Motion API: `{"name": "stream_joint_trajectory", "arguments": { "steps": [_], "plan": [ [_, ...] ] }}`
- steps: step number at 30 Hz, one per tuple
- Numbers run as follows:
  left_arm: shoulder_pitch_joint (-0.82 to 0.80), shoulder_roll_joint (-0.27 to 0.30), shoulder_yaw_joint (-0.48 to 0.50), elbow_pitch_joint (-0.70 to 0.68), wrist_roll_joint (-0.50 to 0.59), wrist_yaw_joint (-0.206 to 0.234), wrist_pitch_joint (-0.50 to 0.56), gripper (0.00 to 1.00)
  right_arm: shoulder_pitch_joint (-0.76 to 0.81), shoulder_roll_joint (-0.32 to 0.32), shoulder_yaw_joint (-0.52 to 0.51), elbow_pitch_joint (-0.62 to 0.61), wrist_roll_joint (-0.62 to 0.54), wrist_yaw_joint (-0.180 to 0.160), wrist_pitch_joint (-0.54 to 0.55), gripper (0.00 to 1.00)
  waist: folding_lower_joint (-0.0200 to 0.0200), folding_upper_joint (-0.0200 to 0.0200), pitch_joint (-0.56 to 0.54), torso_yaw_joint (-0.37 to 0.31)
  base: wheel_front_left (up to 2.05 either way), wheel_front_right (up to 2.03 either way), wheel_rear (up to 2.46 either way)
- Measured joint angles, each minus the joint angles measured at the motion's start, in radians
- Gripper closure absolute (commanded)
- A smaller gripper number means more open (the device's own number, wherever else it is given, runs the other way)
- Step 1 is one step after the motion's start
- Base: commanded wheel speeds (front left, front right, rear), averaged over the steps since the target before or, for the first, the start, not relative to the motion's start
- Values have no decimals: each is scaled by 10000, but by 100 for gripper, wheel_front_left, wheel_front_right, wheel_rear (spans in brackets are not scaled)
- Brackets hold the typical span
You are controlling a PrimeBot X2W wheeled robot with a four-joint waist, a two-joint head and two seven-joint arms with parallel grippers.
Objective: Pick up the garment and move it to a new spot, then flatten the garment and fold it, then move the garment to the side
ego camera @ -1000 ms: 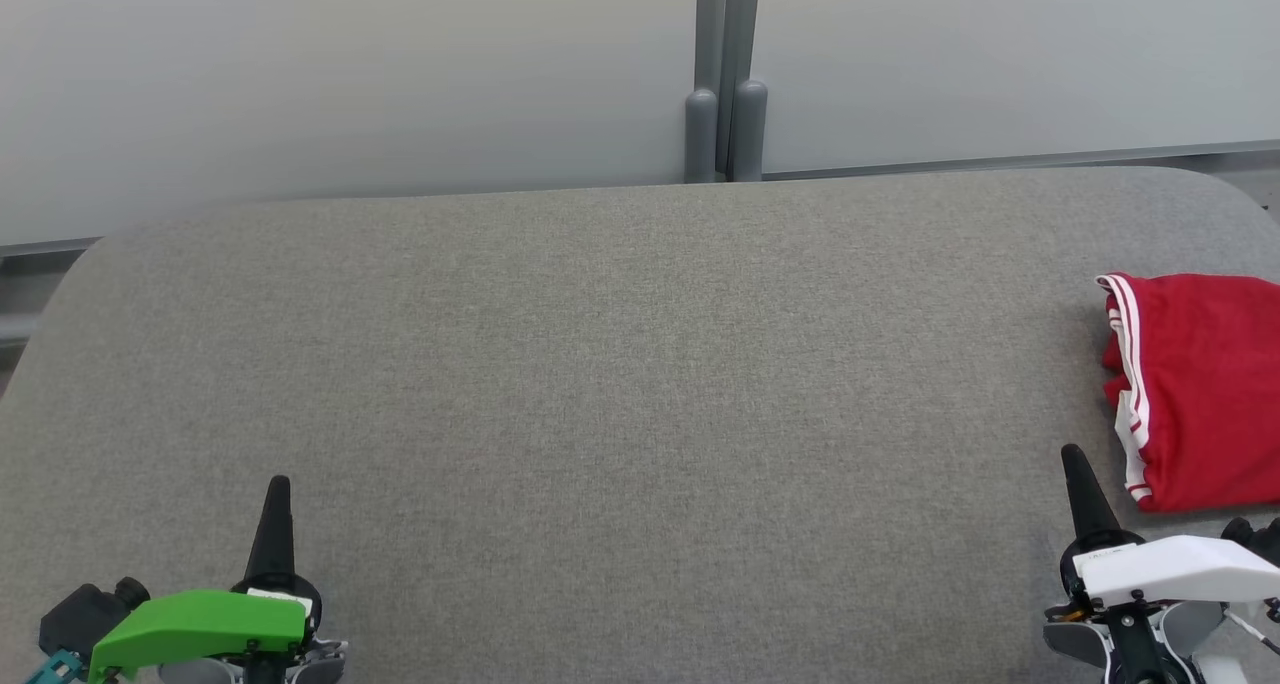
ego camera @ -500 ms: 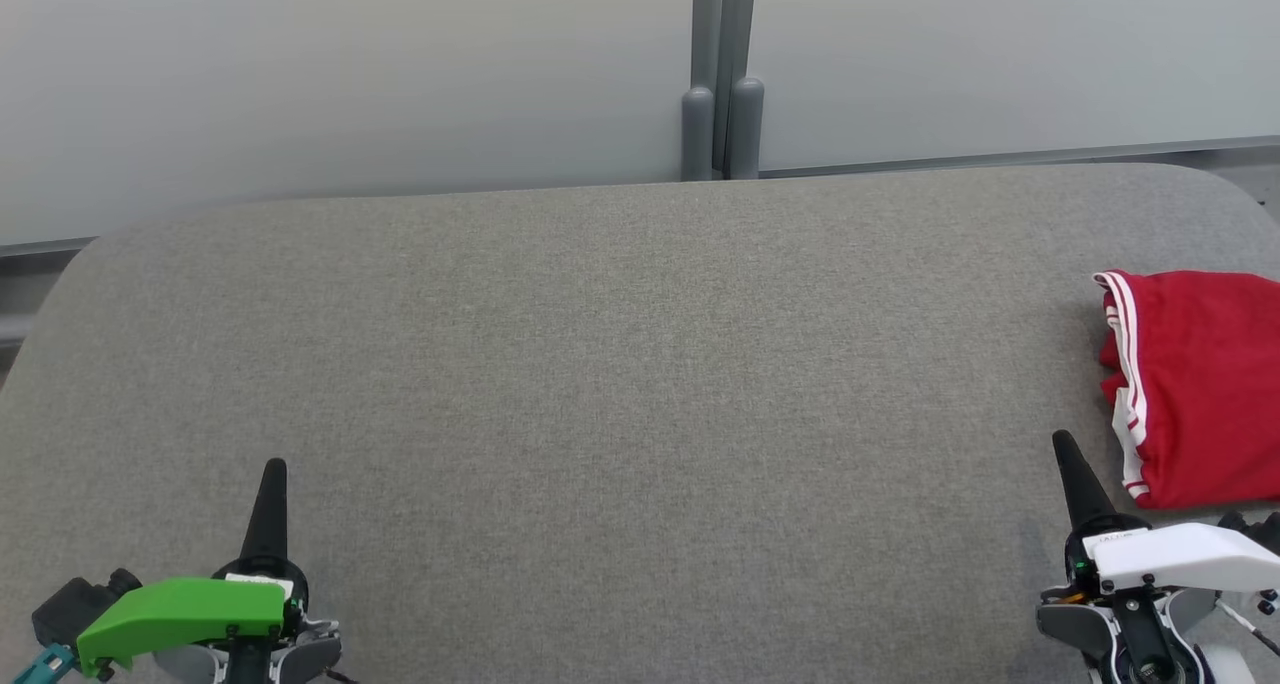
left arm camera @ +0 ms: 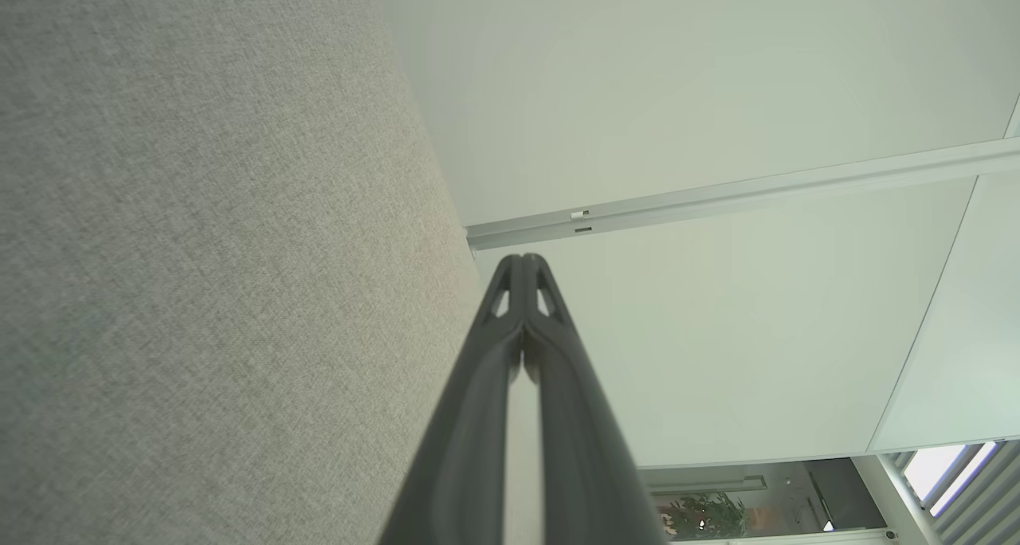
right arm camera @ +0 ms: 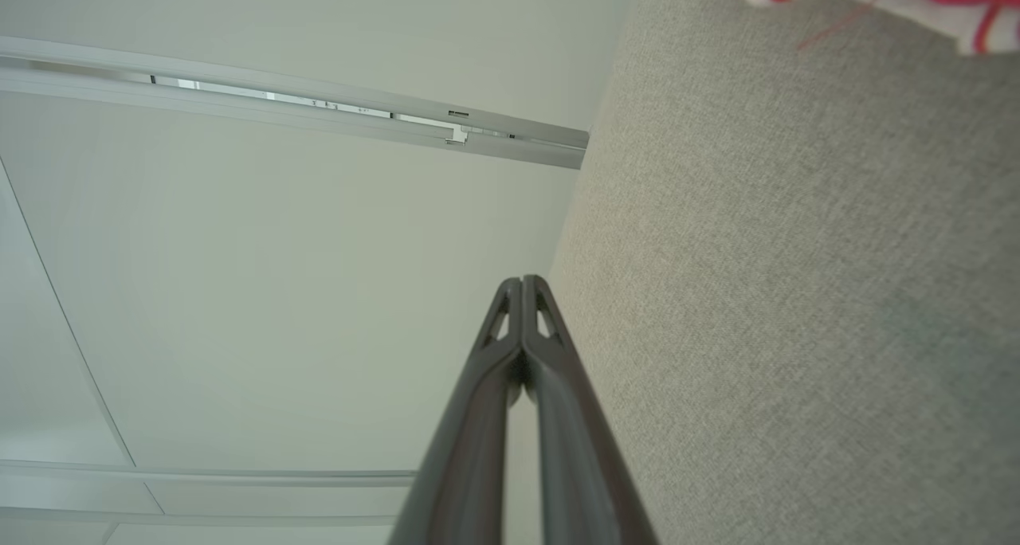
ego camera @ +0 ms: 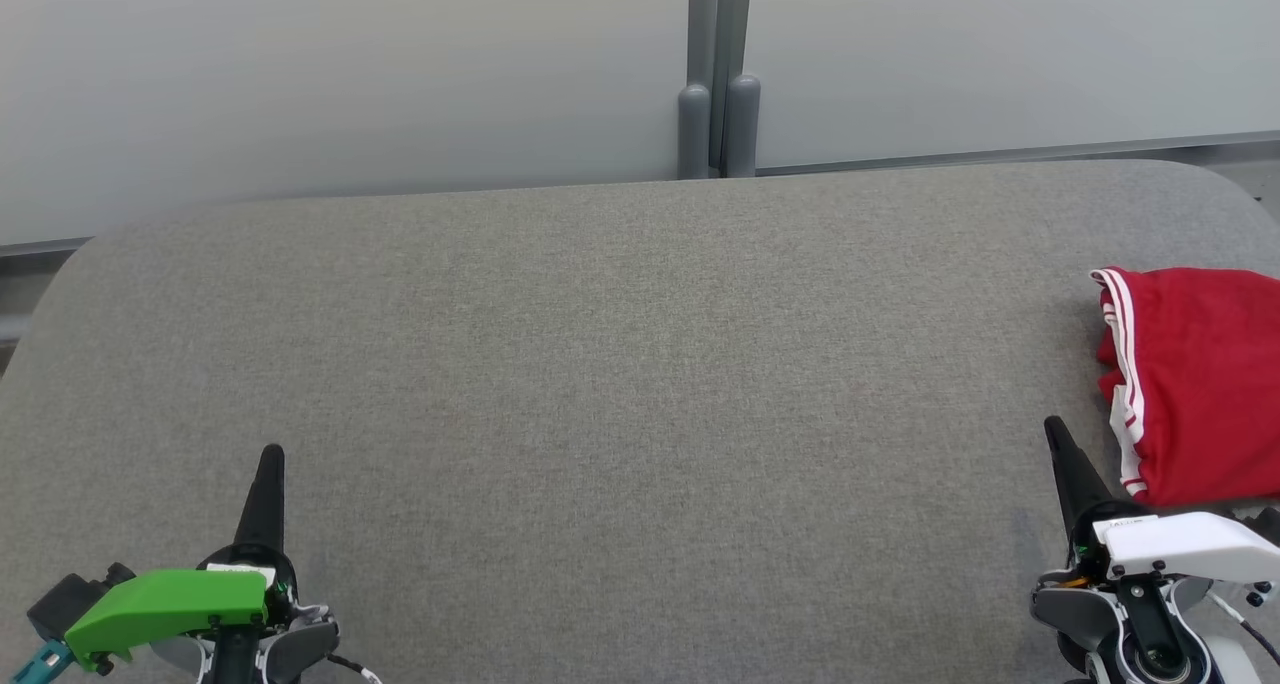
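Red garment (ego camera: 1200,384) with white stripes lies folded on the grey desk (ego camera: 640,364), just beyond and right of the right end effector (ego camera: 1053,429). It and the left end effector (ego camera: 270,459) both point forward, fingers pressed together, empty.

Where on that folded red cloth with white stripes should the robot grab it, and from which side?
Probably the white-striped edge of the folded red garment, approached from the middle of the grey fabric surface by the right pincer, which is shut. That edge faces inward, lies nearest and shows loose layers.
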Motion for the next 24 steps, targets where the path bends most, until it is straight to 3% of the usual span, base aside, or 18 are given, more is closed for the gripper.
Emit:
{"name": "stream_joint_trajectory", "arguments": {
  "steps": [24],
  "plan": [
    [-283,-38,157,-109,-1641,0,472,100,-296,-33,92,0,2080,0,449,100,0,0,50,-79,0,0,0]
  ]
}}
